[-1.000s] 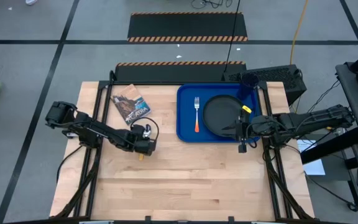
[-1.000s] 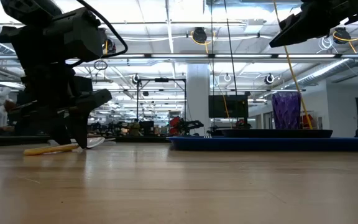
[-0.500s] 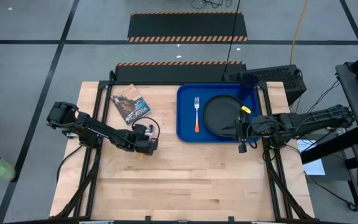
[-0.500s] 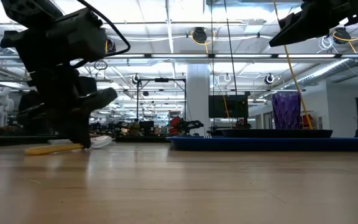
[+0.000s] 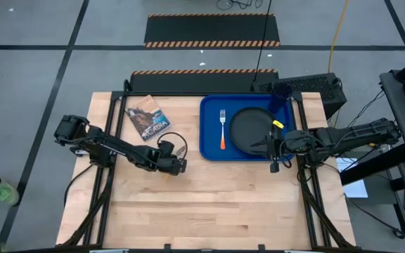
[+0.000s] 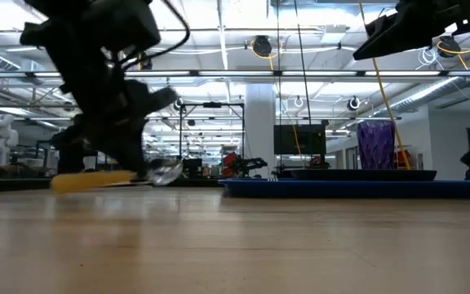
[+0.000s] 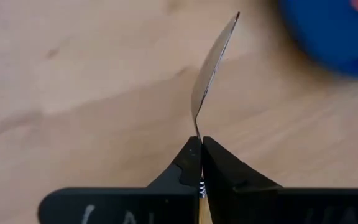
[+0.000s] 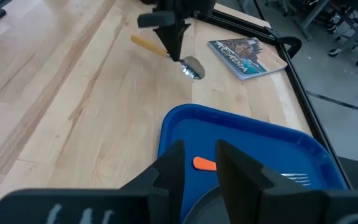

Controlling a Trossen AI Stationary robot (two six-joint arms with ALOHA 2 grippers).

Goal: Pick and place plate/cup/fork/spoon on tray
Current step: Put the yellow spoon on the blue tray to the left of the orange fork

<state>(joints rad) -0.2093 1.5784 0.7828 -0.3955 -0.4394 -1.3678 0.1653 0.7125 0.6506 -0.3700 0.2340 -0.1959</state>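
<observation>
Wooden tabletop is showing your tray (image 5: 213,146) already carrying the fork (image 5: 222,128), plate (image 5: 248,131) and cup (image 5: 281,91). Only the spoon (image 7: 211,65) is remaining: your left gripper (image 5: 180,166) is pinching it tight, just short of the tray. Your right gripper (image 5: 265,147), fingers slightly parted and empty, is waiting over the tray.

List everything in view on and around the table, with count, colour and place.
tray: one, bright blue, right half of the table.
plate: one, matte black, on the tray.
fork: one, silver with orange handle, on the tray beside the plate.
cup: one, purple, tray's far right corner.
spoon: one, silver with yellow handle, held above the wood.
booklet: one, printed, left of the tray.
left gripper: shut on the spoon.
right gripper: open, over the tray.
</observation>
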